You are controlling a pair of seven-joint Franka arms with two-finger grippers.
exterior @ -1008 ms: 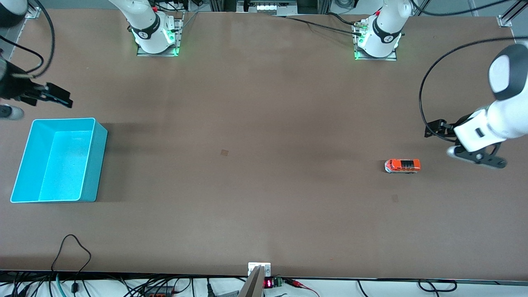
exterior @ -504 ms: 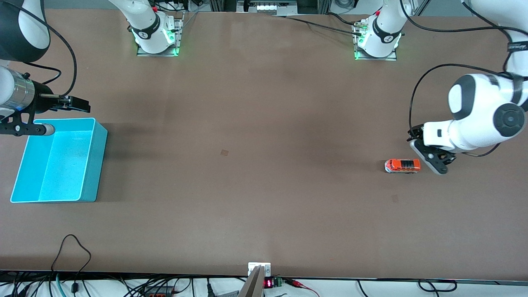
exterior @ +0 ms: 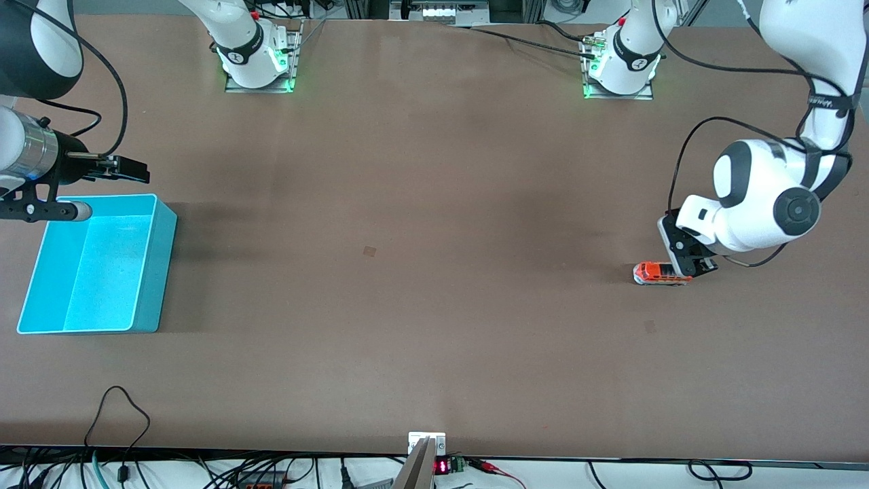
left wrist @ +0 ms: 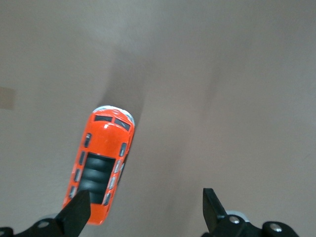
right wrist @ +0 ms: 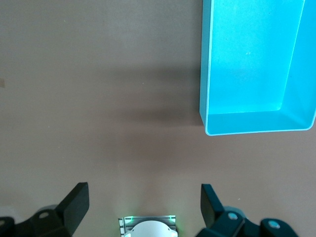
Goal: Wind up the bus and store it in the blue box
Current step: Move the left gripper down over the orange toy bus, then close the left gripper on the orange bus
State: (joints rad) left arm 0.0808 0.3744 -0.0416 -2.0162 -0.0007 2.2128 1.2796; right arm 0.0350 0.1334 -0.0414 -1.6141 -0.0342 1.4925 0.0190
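Note:
The small orange bus [exterior: 653,273] stands on the table toward the left arm's end, and shows roof-up [left wrist: 101,160] in the left wrist view. My left gripper [exterior: 691,266] hangs open just above the bus's rear end. In its wrist view the left gripper [left wrist: 144,210] holds nothing, and one finger [left wrist: 76,212] overlaps the bus's tail. The turquoise blue box [exterior: 155,272] sits toward the right arm's end with nothing in it. My right gripper [exterior: 127,170] is open over bare table beside the box's wall that faces the robots' bases. In the right wrist view, the right gripper [right wrist: 143,200] and the blue box [right wrist: 247,122] both show.
The two arm bases [exterior: 258,64] [exterior: 621,68] stand along the table edge farthest from the front camera. The right arm's base [right wrist: 148,228] also shows in the right wrist view. Cables and a small display [exterior: 441,466] line the edge nearest the front camera.
The left gripper has swung in toward the bus and now hovers over its rear end. The right arm has come down a little beside the box.

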